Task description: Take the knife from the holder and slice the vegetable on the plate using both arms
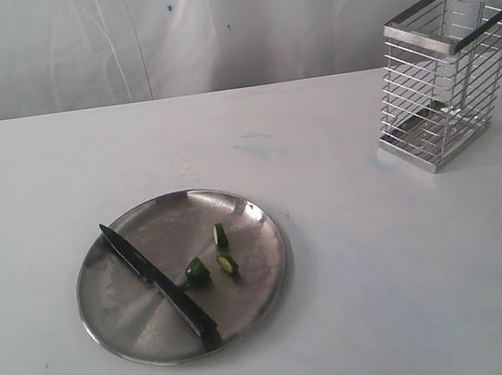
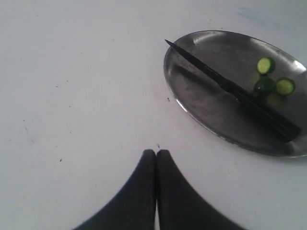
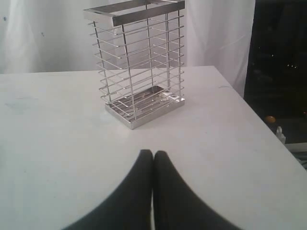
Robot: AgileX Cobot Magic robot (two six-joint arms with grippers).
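Black left pincer [image 2: 156, 152] and right pincer [image 3: 153, 153] sit closed, empty.

Exterior camera: raised, tilted down across the worktop [image 1: 386, 299]; I see the plate [image 1: 249, 239] at seven o'clock, the holder [image 1: 433, 90] at two. Left wrist camera: close over the worktop behind the left end effector [image 2: 156, 152], sharing the plate. Right wrist camera: low, near-level behind the right end effector [image 3: 153, 153], sharing the holder.
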